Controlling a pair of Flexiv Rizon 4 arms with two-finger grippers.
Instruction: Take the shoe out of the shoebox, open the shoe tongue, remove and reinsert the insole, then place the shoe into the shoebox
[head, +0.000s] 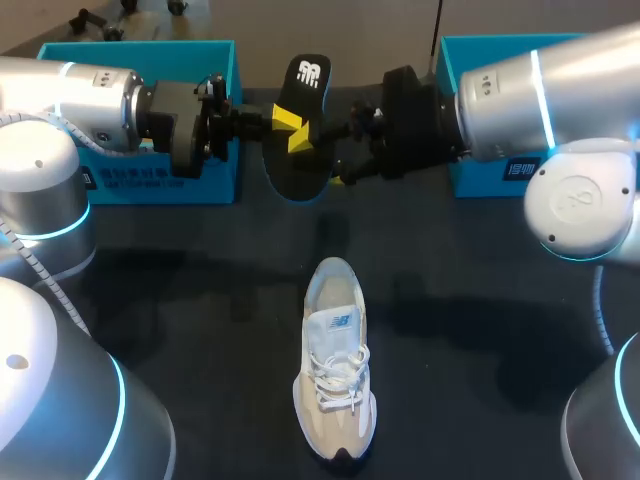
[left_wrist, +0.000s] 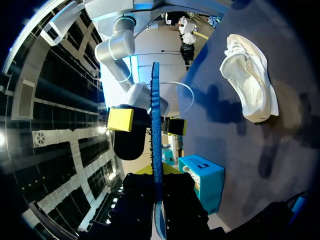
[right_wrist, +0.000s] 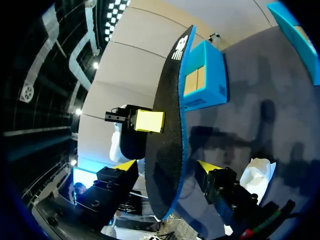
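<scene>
**Left jaws clamped on the insole, right jaws spread wide**

Jaws first: the left gripper had its two fingers pressed on the insole from both faces, a firm pinch. The right gripper stood released, with a yellow tip on either side of the insole and a gap showing at each.

And what a look at the insole itself! It was held up roughly flat in the air between the two arms, over the far part of the table, well apart from the shoe. It was thin, flat and foot-shaped. Its black top carried a white mark at one end, its underside was bright blue, and its finely ridged rim showed edge-on from the left wrist.

Down below, nearer the robot, the shoe sat upright on its sole on the dark matte table. It had a cream-and-white upper, white laces and a labelled tongue.

Behind the arms stood the left teal box and the right teal box, smooth-walled and square-cornered. The arms covered much of both, so which was box and which was lid could not be told. The left gripper's own yellow tips barely showed in its wrist view.
</scene>
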